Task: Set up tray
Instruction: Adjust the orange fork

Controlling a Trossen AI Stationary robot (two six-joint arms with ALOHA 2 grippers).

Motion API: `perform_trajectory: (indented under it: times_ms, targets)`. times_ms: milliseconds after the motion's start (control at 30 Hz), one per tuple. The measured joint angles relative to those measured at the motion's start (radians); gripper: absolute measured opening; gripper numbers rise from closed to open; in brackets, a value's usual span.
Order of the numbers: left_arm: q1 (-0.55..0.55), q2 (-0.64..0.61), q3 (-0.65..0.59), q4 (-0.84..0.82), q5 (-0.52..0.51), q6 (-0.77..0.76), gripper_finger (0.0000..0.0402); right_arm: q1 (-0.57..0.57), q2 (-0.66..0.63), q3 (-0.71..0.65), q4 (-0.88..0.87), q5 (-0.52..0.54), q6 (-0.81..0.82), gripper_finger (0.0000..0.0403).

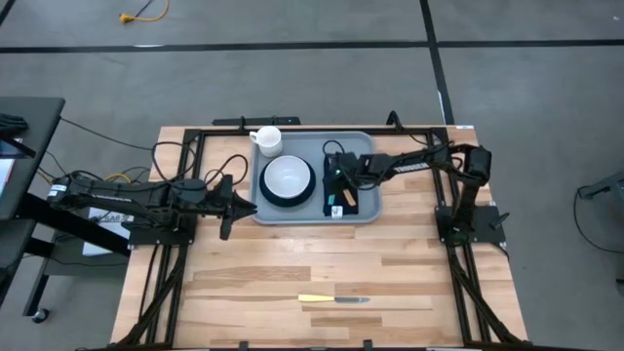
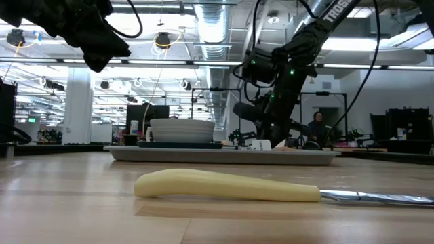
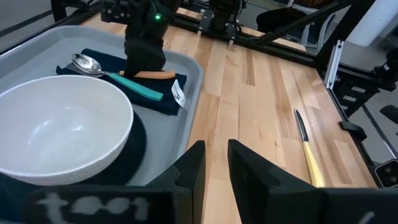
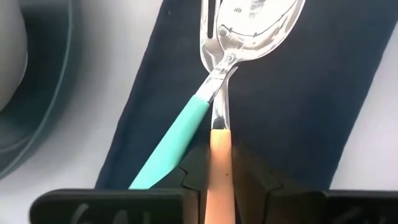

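Note:
The light grey-blue tray (image 1: 302,216) lies at the table's far middle. It carries a white mug (image 1: 266,139), a white bowl (image 1: 288,177) on a dark plate, and a dark navy napkin (image 4: 298,112). On the napkin a teal-handled spoon (image 4: 180,124) lies beside an orange-handled utensil (image 4: 221,155). My right gripper (image 4: 221,180) stands over the napkin, shut on that orange handle. My left gripper (image 3: 216,152) hangs off the tray's left edge above the wood. Its fingers are a narrow gap apart with nothing between them. My right gripper pinches the orange handle (image 4: 220,146) between its two fingers, close to where the handle meets the metal neck. The fingers come from above, slanting steeply down. The handle's free end (image 3: 169,74) sticks out past them, and the metal neck crosses the spoon's neck over the napkin.
A knife with a pale yellow handle (image 1: 331,299) lies alone on the bare wood near the table's front edge. Black frame rails run along the table's left and right sides. Open wood lies between the tray and the knife.

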Motion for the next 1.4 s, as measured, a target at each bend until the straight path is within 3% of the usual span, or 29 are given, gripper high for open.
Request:
perform_trajectory:
  times_ms: [233,533,1400]
  targets:
    - [-0.003,0.0,0.0,-0.029,-0.008,-0.029,0.0057,0.022,0.0,0.0,0.0,0.005,0.056,0.0043]
    - [-0.057,0.0,0.0,-0.019,-0.103,-0.034,0.0057,0.054,-0.001,0.001,0.0,0.059,0.167,0.0049]
    - [-0.088,0.0,0.0,-0.002,-0.107,-0.027,0.0057,0.106,0.011,0.001,-0.023,0.133,0.289,0.0051]
